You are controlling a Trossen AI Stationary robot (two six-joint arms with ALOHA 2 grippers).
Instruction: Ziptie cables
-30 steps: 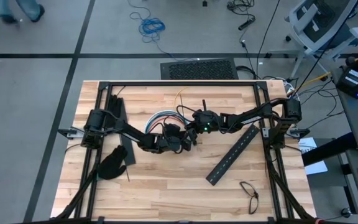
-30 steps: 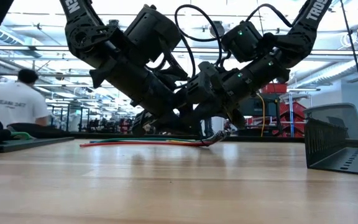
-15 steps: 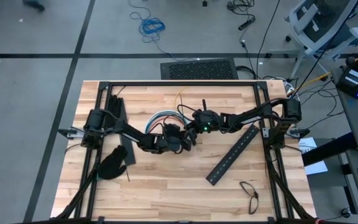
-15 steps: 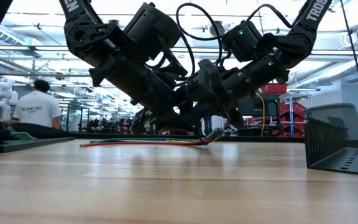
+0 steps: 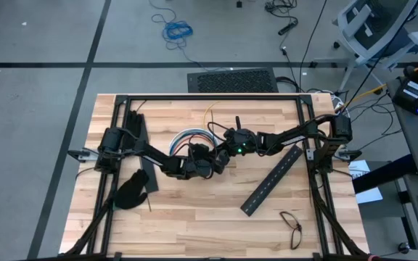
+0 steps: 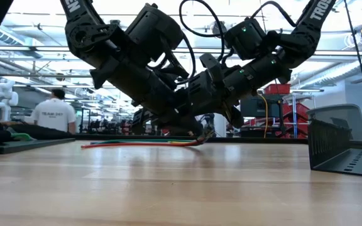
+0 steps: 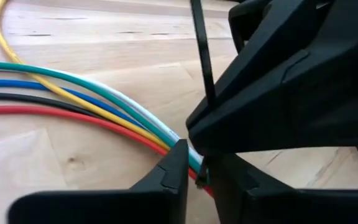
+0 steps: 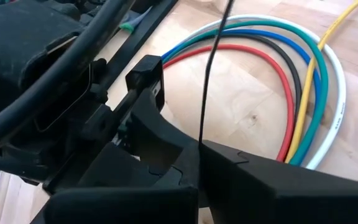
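The cables (image 5: 191,135) are a bundle of red, black, blue, green, white and yellow wires. They curve over the middle of the table (image 5: 194,217) and run together at my left gripper (image 7: 199,177), which is shut on them. My right gripper (image 8: 199,146) stands right beside the left one (image 5: 222,161), on its far right side, shut on a thin black ziptie (image 8: 211,74). The ziptie's free length (image 5: 238,121) sticks out toward the table's far edge. Its other end is hidden between the two grippers. My left gripper pinches the cables between its two fingers where they gather (image 7: 185,152). Its fingers slant down from the table's left. The rest of the bundle (image 6: 143,143) lies on the wood. My right gripper pinches the ziptie (image 8: 201,134) between its shut fingers, slanting down from the table's right. The strip (image 7: 202,50) runs straight on past the fingertips, clear of the table.
A long black slotted bar (image 5: 273,179) lies slantwise right of the grippers, and a second bar (image 5: 142,148) lies under the left arm. A black glove (image 5: 130,192) is near the left edge, spectacles (image 5: 292,225) at the near right. A person (image 6: 54,113) stands in the room behind.
In the low view the end of the bundle, which curled up between the two grippers, now sits lower and closer under the left gripper. Both arms have stayed in place.
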